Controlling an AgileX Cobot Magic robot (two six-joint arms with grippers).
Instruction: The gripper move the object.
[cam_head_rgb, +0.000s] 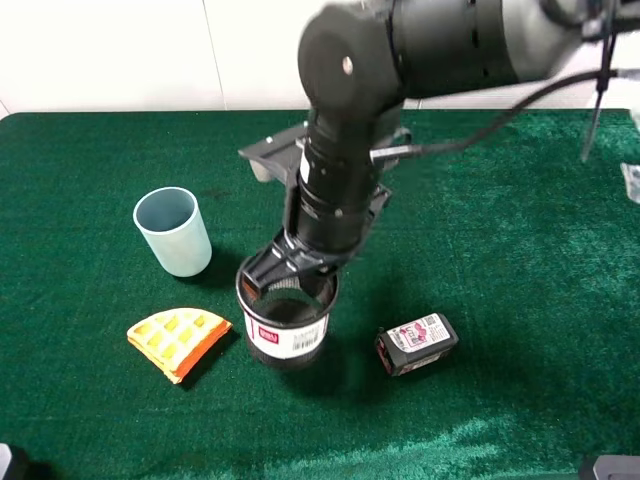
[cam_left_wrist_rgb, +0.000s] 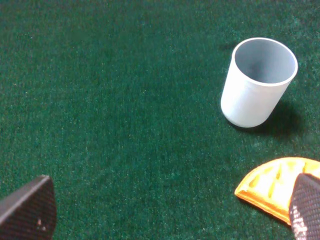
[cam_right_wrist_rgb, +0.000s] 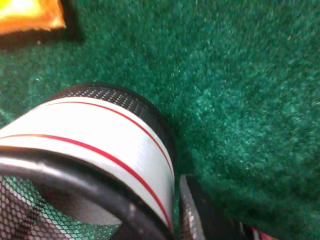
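Reaching across the middle of the exterior view, the right pincer (cam_head_rgb: 295, 272) sits at the rim of the mesh pen cup (cam_head_rgb: 288, 325), which stands upright on the green table (cam_head_rgb: 520, 250) just below the centre of the frame. The cup's base looks planted on the cloth, so I judge the move itself is not yet done: the approach is made, while the lift or slide and the release are left. Whether this pincer has closed on the rim I cannot tell, since the arm's bulk partly hides its jaws from above.

The exterior view alone gives the layout. A pale blue cup (cam_head_rgb: 172, 230) stands to the upper left of the mesh cup, an orange wedge (cam_head_rgb: 178, 340) lies to its left, and a small black box (cam_head_rgb: 417, 343) lies to its right, all apart from it.

The right wrist view adds what the high camera cannot: the cup's mesh wall and white label (cam_right_wrist_rgb: 100, 145) with red lines, seen very close, and a dark strip (cam_right_wrist_rgb: 189, 212) just beside the wall that may be one finger.

The left wrist view shows the left pincer (cam_left_wrist_rgb: 167, 210) spread wide and holding nothing, hanging over bare cloth near the blue cup and the wedge.
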